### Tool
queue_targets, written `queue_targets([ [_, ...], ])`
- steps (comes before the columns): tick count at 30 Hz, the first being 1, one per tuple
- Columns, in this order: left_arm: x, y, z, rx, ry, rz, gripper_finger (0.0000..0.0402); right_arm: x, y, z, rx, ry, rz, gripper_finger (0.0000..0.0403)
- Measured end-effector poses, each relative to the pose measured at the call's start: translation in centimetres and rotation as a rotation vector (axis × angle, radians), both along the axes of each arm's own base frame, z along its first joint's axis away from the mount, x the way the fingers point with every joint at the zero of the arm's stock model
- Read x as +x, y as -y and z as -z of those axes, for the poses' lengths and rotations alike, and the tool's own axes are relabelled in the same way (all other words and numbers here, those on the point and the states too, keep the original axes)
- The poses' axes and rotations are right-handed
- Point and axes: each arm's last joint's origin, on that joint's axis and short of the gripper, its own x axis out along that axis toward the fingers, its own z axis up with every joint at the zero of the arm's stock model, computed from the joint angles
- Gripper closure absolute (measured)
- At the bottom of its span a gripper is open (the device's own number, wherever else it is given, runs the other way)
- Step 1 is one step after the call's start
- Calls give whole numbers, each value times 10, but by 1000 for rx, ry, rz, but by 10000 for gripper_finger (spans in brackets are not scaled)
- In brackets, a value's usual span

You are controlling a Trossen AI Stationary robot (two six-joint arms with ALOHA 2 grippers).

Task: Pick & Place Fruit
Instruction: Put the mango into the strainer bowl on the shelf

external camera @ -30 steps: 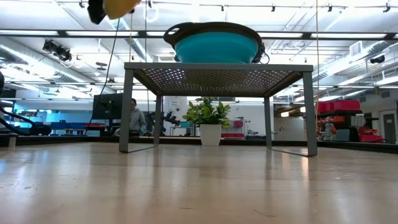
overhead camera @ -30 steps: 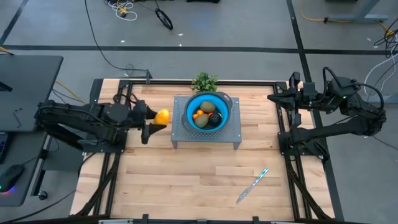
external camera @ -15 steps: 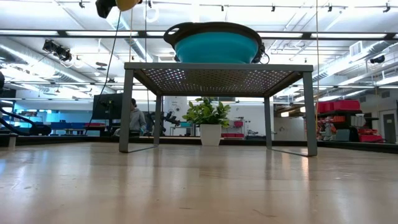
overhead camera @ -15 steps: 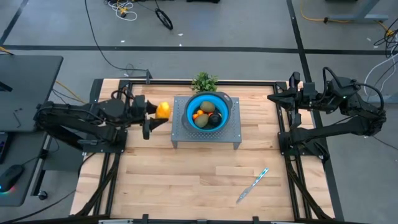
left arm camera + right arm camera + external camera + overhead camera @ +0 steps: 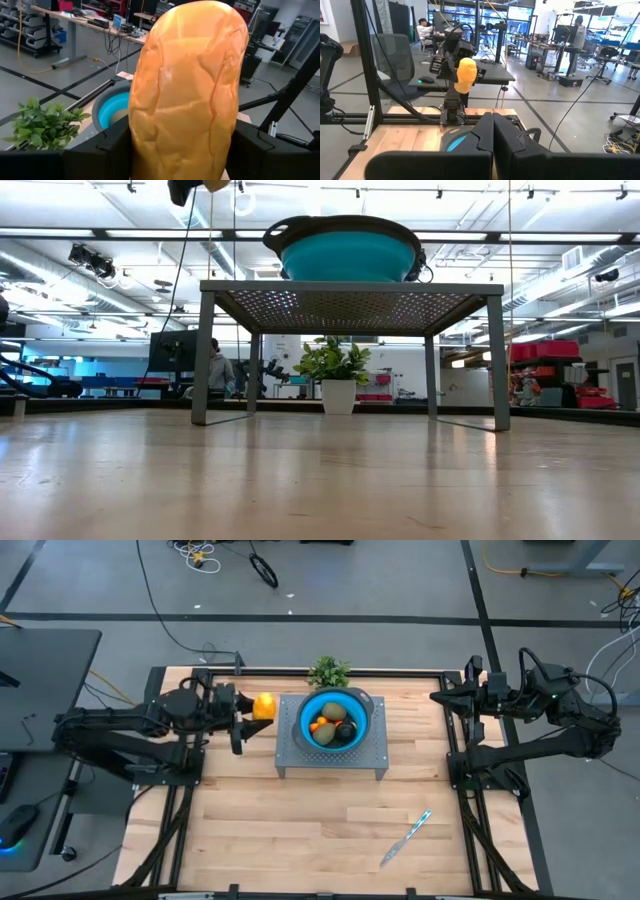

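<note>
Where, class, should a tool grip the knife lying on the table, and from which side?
Grip the knife by its light-blue handle, coming straight down from above: it lies flat and diagonal on the bare wooden table, so close the fingers across the handle's narrow width.

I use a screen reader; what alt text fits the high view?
The left gripper holds a yellow-orange fruit beside a blue bowl of fruit on a metal stand. The right gripper waits, shut, at the table's right edge; a knife lies on the table.
</note>
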Motion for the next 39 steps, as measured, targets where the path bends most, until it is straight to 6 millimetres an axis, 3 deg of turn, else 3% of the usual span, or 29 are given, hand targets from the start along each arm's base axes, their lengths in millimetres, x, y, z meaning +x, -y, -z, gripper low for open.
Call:
queue_targets([
  [11,-1,-9,-4,17,8,-3,161,0,0,0,0,-1,0,403],
  [19,-6,-14,-40,124,50,-36,160,0,0,0,-4,-1,0,403],
  [24,-7,-19,-51,155,20,-61,160,0,0,0,-4,-1,0,403],
  [32,0,-21,-52,163,-18,-66,160,0,0,0,-4,-2,0,403],
  [39,23,-23,-39,123,-78,-20,160,0,0,2,-4,-17,0,403],
])
